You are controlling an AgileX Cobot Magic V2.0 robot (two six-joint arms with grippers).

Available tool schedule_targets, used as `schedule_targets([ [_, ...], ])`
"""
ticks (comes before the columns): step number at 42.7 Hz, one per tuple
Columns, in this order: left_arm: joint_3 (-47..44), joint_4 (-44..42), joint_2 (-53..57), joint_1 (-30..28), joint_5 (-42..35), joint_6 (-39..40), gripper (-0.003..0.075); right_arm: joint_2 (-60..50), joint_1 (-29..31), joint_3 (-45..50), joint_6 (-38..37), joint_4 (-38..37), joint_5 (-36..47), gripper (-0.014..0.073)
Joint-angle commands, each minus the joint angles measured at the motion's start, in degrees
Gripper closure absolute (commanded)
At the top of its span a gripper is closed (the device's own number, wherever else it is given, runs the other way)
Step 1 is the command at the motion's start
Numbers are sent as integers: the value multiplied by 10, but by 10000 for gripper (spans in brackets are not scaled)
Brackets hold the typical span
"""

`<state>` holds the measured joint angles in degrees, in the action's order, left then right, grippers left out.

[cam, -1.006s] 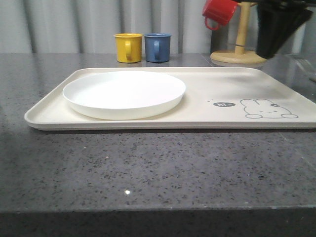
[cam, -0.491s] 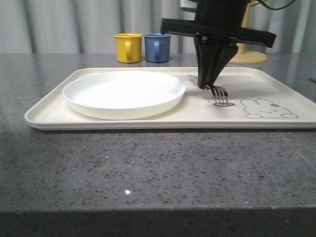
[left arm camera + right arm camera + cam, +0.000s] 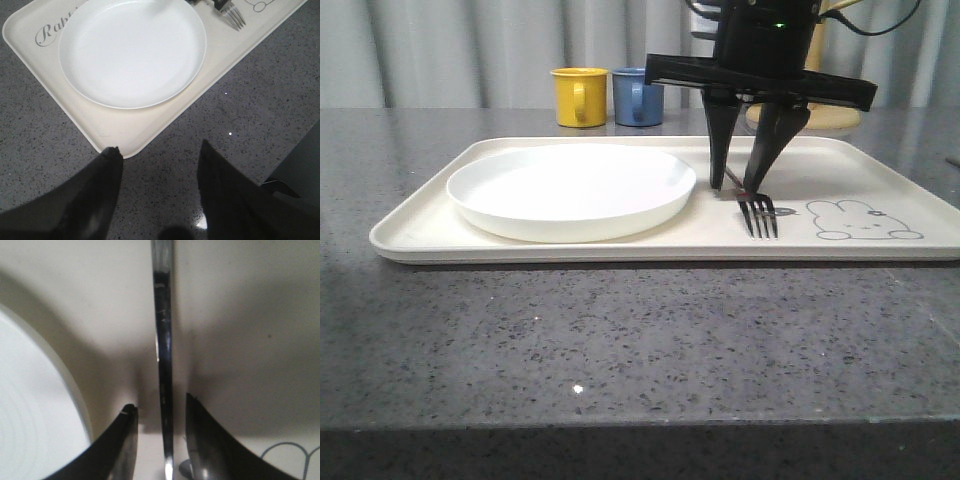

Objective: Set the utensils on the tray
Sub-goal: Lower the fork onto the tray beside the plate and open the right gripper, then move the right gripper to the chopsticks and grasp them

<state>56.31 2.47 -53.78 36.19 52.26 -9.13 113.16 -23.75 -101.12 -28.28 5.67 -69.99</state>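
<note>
The cream tray (image 3: 620,250) lies across the table with the round white plate (image 3: 570,190) on its left half. A silver fork (image 3: 758,215) rests flat on the tray just right of the plate, tines toward the front, beside the rabbit drawing. My right gripper (image 3: 733,188) points straight down over the fork's handle, open, one finger on each side of it. From the right wrist, the handle (image 3: 163,340) runs between the spread fingers without touching them. My left gripper (image 3: 160,148) hovers open and empty over the stone table by the tray's corner (image 3: 120,135).
A yellow mug (image 3: 580,96) and a blue mug (image 3: 638,96) stand behind the tray. A wooden stand's base (image 3: 830,118) sits at the back right, behind the right arm. Dark speckled countertop (image 3: 640,340) stretches in front of the tray.
The right arm swung in from the upper right and came down over the tray with the fork. Its fingers have since spread, and the fork now lies flat.
</note>
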Motion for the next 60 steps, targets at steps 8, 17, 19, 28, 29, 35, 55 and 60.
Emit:
schedule_targets([
  [8, 14, 2, 7, 5, -34, 7, 373, -72, -1, -21, 53, -76, -24, 283],
  [17, 14, 2, 7, 5, -34, 7, 373, -130, 22, -12, 119, -133, -54, 283],
  [19, 14, 2, 7, 5, -34, 7, 373, -142, 36, -4, 127, -132, -54, 283],
  [28, 14, 2, 7, 5, -34, 7, 373, -177, 126, 43, 182, -104, -59, 283],
  [29, 14, 2, 7, 5, -34, 7, 373, -178, 137, 51, 192, -98, -59, 283],
  [35, 14, 2, 7, 5, -34, 7, 373, -179, 202, 89, 229, -73, -59, 283],
  [55, 14, 2, 7, 5, -34, 7, 373, -171, 289, 175, 277, -74, -40, 283],
  [60, 14, 2, 7, 5, -34, 7, 373, -162, 291, 175, 283, -74, -40, 283],
])
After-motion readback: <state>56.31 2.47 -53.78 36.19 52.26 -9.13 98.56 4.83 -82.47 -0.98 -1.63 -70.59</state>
